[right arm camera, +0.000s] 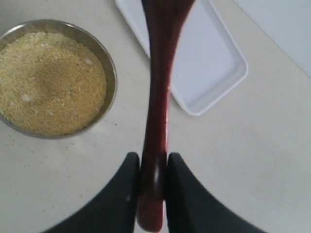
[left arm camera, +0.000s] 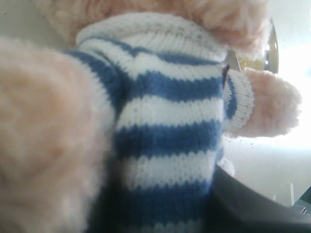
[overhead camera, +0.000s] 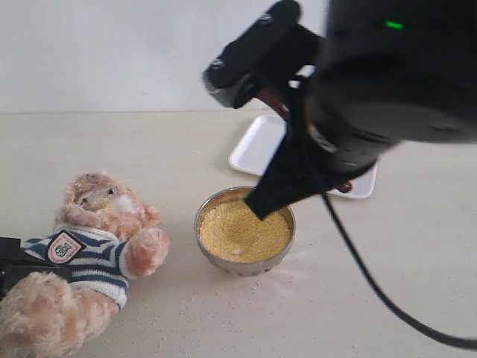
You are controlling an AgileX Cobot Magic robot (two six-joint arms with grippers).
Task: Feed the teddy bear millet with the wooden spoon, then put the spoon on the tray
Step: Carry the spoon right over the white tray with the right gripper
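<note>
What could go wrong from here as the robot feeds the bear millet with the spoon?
The right gripper pinches the glossy spoon only near one end; it may twist or slip while scooping.
The millet fills the bowl nearly to the rim, so a scoop could spill grains.
The bear lies aside from the bowl; a loaded spoon might shed millet on the way.

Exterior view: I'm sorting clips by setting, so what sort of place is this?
Probably a robot test bench, not a home kitchen: a bare beige tabletop before a blank white wall, with a teddy bear, a steel bowl of millet and a white tray set out.
</note>
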